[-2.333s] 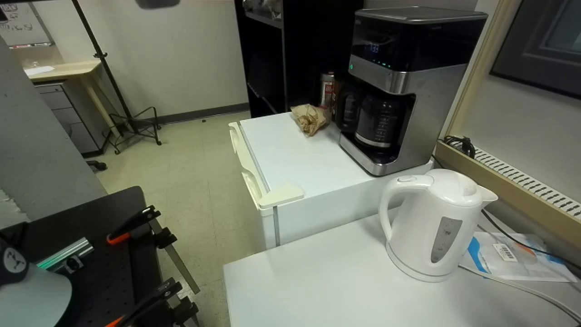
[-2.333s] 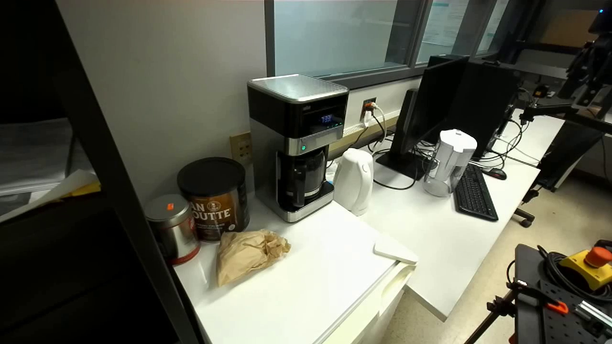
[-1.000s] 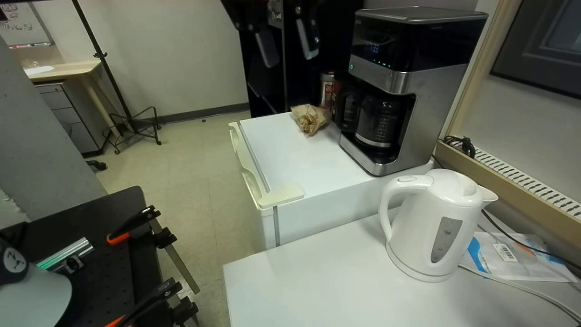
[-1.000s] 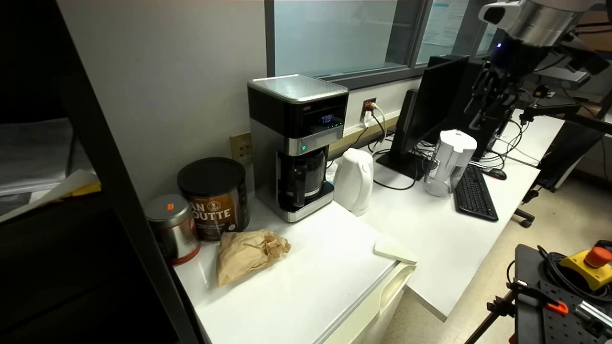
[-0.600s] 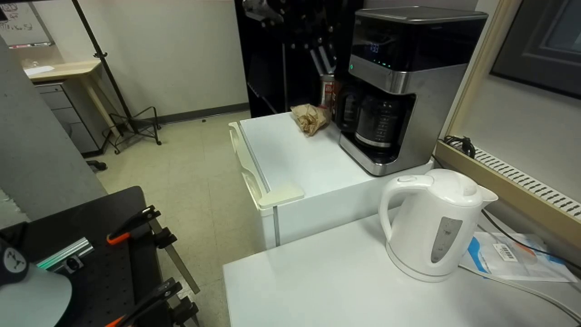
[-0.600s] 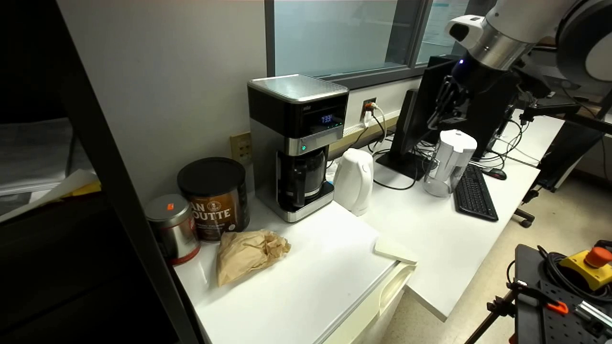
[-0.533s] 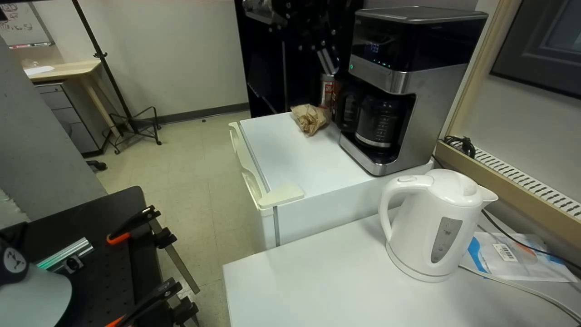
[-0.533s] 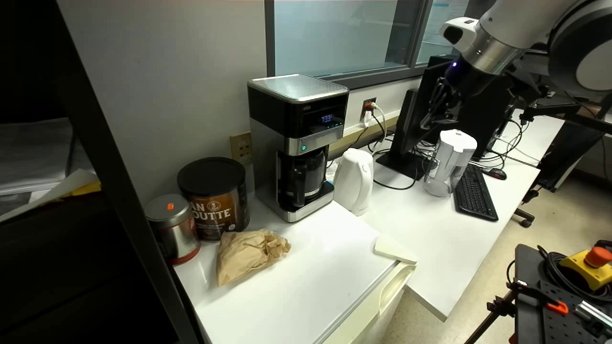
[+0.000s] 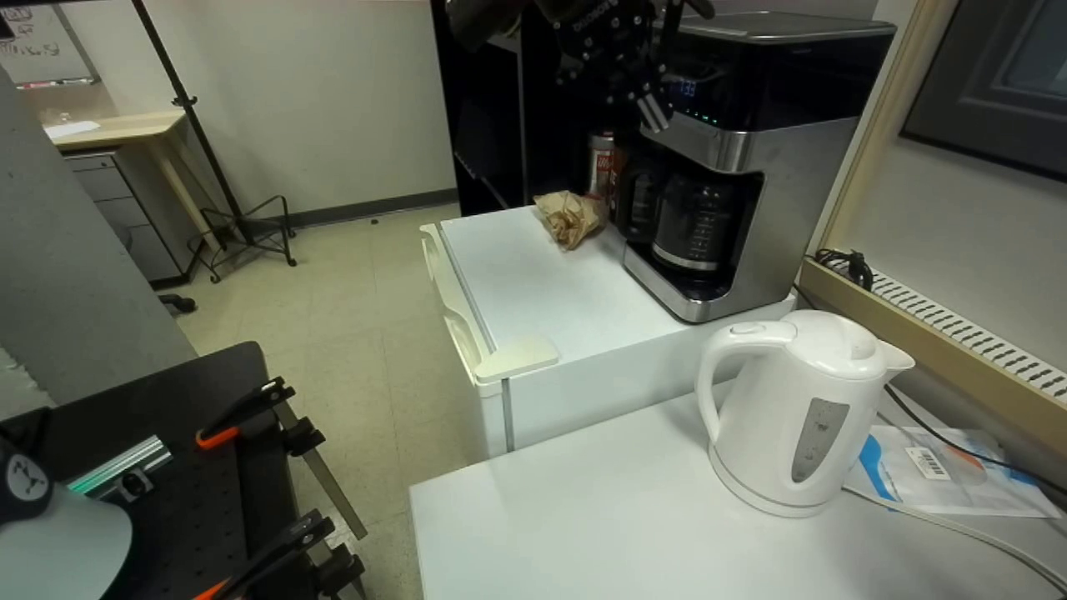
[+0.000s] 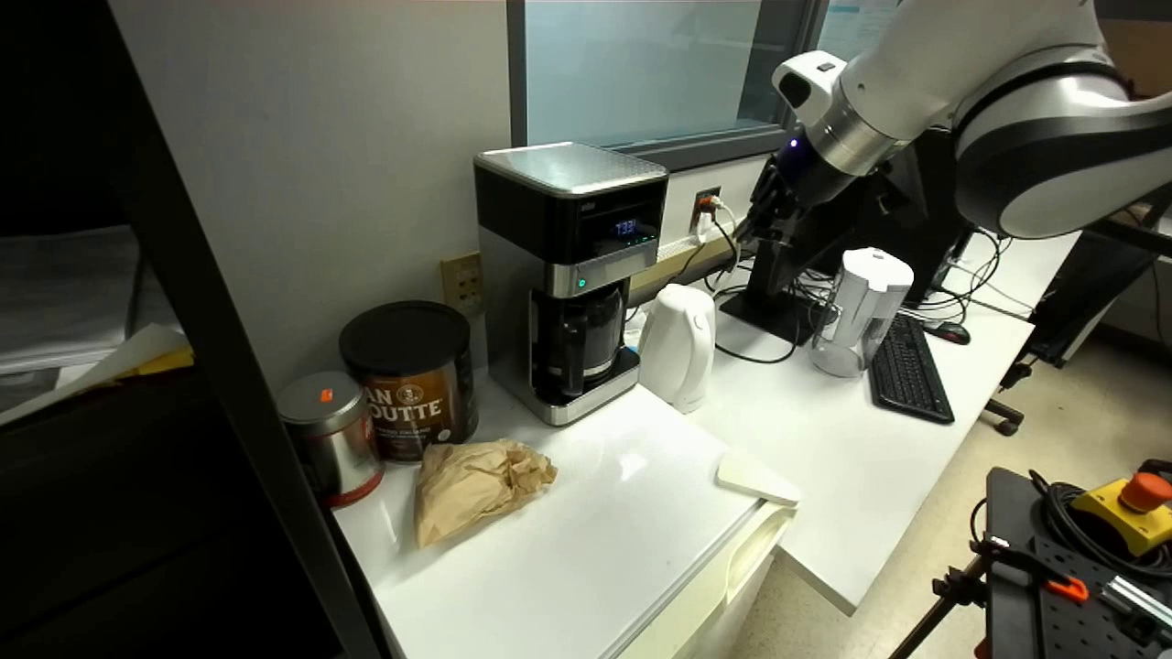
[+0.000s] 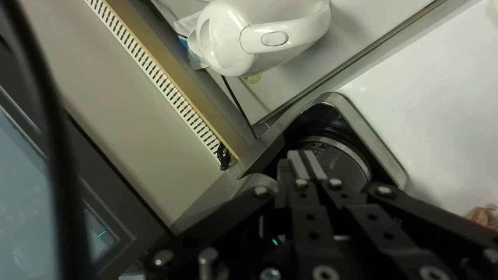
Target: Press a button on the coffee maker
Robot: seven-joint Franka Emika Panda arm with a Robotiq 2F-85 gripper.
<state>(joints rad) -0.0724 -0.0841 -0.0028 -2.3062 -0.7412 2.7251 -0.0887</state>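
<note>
The coffee maker (image 10: 522,247), black with silver trim and a dark carafe (image 9: 696,221), stands upright on a white fridge top (image 10: 586,540). Its clock display (image 10: 625,227) is lit, and a round button (image 10: 581,283) glows green on the silver band. My gripper (image 9: 653,114) is shut with nothing between its fingers. In an exterior view its fingertips overlap the machine's front edge and hide the round button; in an exterior view a gap shows between gripper (image 10: 743,231) and machine. In the wrist view the gripper (image 11: 306,164) covers the control panel, with the carafe (image 11: 342,165) beyond the tips.
A white kettle (image 9: 800,417) stands beside the machine on the lower desk. On the fridge top are a crumpled paper bag (image 10: 481,490) and two coffee tins, one brown (image 10: 407,403) and one silver (image 10: 334,439). A clear pitcher (image 10: 856,316) and a monitor stand under the arm.
My gripper has come into view from out of frame, its fingers have gone from apart to shut, and it has moved closer to the coffee maker's front. The objects have stayed put.
</note>
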